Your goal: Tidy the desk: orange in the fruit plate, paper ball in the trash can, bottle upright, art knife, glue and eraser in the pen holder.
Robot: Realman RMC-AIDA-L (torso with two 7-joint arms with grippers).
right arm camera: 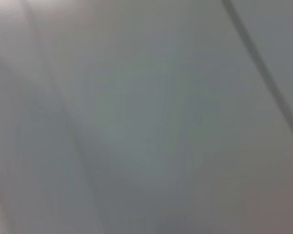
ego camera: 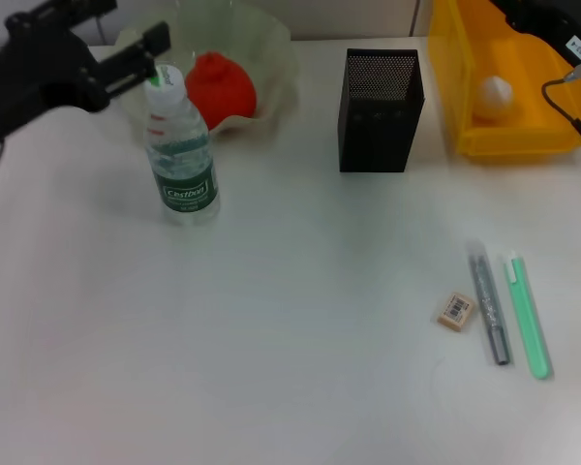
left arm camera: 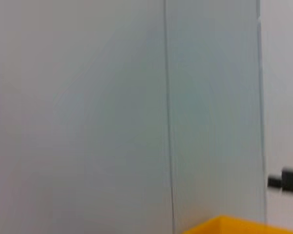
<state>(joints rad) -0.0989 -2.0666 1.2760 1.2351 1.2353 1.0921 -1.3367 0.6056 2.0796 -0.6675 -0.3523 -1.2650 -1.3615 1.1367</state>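
The bottle (ego camera: pixel 181 155) stands upright at the left of the desk. My left gripper (ego camera: pixel 153 53) hangs open just behind its cap, fingers spread. Behind the bottle, the orange (ego camera: pixel 221 87) lies in the fruit plate (ego camera: pixel 271 44). At the back middle stands the pen holder (ego camera: pixel 380 108). The paper ball (ego camera: pixel 494 94) rests inside the yellow trash can (ego camera: pixel 445 58), whose rim (left arm camera: pixel 234 225) also shows in the left wrist view. At the right front lie the eraser (ego camera: pixel 455 310), a grey pen-shaped stick (ego camera: pixel 489 302) and a green one (ego camera: pixel 528 315); these look like the glue and art knife. My right arm (ego camera: pixel 552 24) hovers over the trash can.
A cable (ego camera: pixel 571 107) hangs from the right arm past the trash can's right side. Both wrist views show mostly a pale wall. The white desk (ego camera: pixel 290 320) spreads wide between the bottle and the small items.
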